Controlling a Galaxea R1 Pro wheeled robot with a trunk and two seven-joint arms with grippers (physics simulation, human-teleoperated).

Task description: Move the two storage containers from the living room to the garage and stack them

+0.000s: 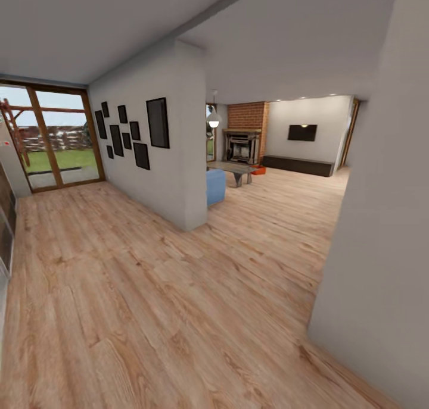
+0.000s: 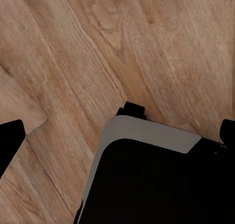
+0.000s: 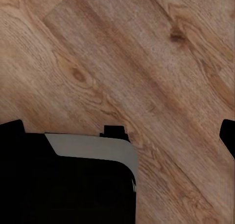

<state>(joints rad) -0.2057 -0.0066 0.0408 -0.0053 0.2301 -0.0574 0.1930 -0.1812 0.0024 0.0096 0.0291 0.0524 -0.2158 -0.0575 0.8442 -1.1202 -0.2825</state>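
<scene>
Steering toward the living room (image 1: 280, 177), I feared clipping the white wall corner (image 1: 193, 218). One storage container (image 1: 258, 171) sat on the plank floor (image 1: 149, 302) beside the coffee table (image 1: 233, 169). Both the left gripper (image 2: 117, 136) and right gripper (image 3: 117, 133) hung spread and empty.

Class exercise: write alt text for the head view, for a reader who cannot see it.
A light wood plank floor runs past a white dividing wall hung with black picture frames toward a living room with a brick fireplace, a wall television and a small red-orange container on the floor. Glazed wooden doors stand far left.
</scene>
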